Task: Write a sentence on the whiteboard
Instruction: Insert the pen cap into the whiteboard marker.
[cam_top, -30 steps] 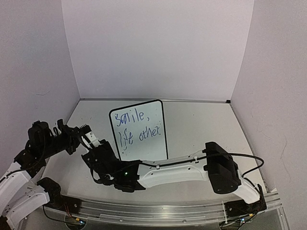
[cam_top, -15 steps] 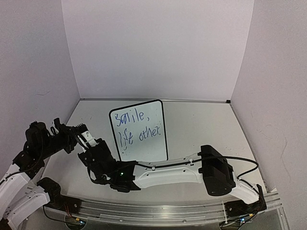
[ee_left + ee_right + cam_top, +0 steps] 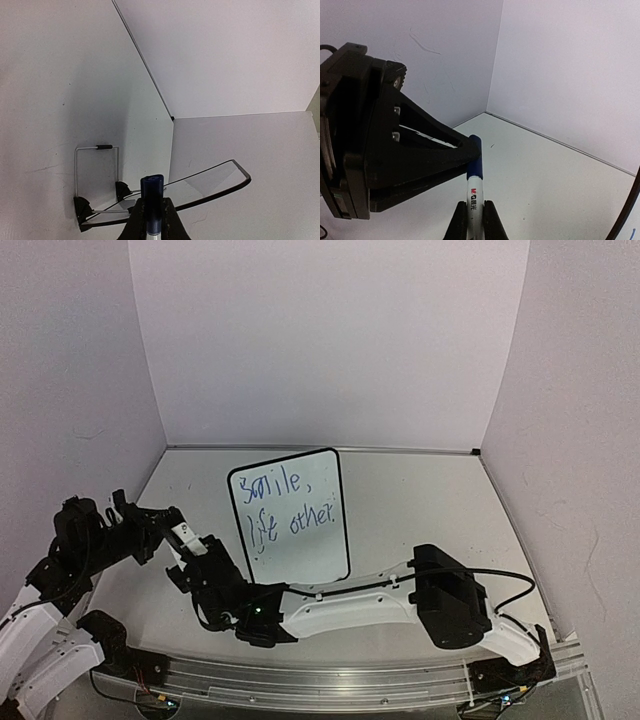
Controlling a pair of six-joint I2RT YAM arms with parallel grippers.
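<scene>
The whiteboard (image 3: pixel 305 540) stands upright in the middle of the table, with the blue sentence (image 3: pixel 287 502) in two lines on its face. To its left both grippers meet on one marker (image 3: pixel 476 196), which has a white barrel and a blue cap (image 3: pixel 475 159). My right gripper (image 3: pixel 475 214) is shut on the barrel. My left gripper (image 3: pixel 152 212) is shut on the cap (image 3: pixel 152 192), which sits on the marker. The top view shows the left gripper (image 3: pixel 178 532) and the right gripper (image 3: pixel 197 555) touching end to end. In the left wrist view the whiteboard (image 3: pixel 215 181) appears edge-on.
White walls close the table (image 3: pixel 420 500) in on three sides. A wire stand (image 3: pixel 96 148) with black feet props the board from behind. My right forearm (image 3: pixel 350 605) lies across the near edge in front of the board. The left arm (image 3: pixel 70 550) is by the left wall.
Both grippers, still joined on the marker, have shifted a little left and toward the near edge. The right forearm swung left with them. The whiteboard has not moved.
</scene>
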